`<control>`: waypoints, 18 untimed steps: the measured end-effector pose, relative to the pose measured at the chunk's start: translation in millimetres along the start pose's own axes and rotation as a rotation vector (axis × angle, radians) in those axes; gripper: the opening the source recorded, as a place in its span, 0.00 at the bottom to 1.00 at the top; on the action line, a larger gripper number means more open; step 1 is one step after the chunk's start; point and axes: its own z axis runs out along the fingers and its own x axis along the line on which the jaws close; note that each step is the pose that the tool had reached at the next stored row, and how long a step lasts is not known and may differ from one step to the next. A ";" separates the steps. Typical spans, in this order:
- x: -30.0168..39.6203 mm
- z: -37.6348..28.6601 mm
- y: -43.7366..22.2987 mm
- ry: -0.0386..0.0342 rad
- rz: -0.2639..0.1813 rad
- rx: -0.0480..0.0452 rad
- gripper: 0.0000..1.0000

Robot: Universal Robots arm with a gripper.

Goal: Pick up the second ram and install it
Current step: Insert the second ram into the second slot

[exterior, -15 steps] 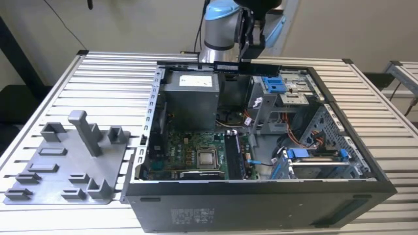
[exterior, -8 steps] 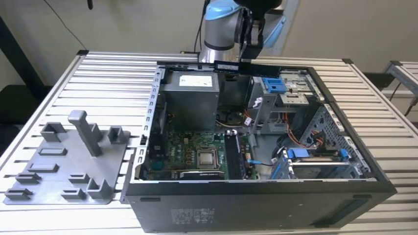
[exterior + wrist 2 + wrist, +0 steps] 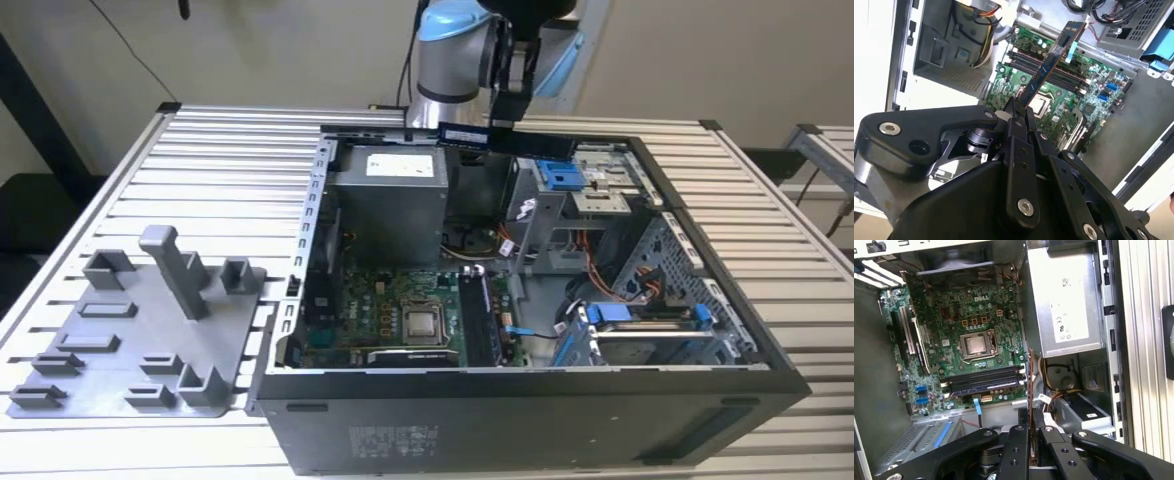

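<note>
**You're holding the second ram level above the open case**

Your gripper is clamping down on that one stick, and its long axis is running across the exterior view from left to right, over the far end of the case. Below it the motherboard is showing one CPU socket and what's looking like four memory slots, though that count's a bit iffy.

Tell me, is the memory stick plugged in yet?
Out. The tool holds the second ram up above the open computer case.
</note>
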 end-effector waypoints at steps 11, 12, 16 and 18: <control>0.0 0.1 0.0 0.0022 0.084 0.0060 0.14; 0.0 0.2 0.0 0.0024 0.092 0.0065 0.14; 0.0 0.2 0.0 0.0032 0.122 0.0086 0.14; 0.0 0.2 0.0 0.0036 0.139 0.0098 0.14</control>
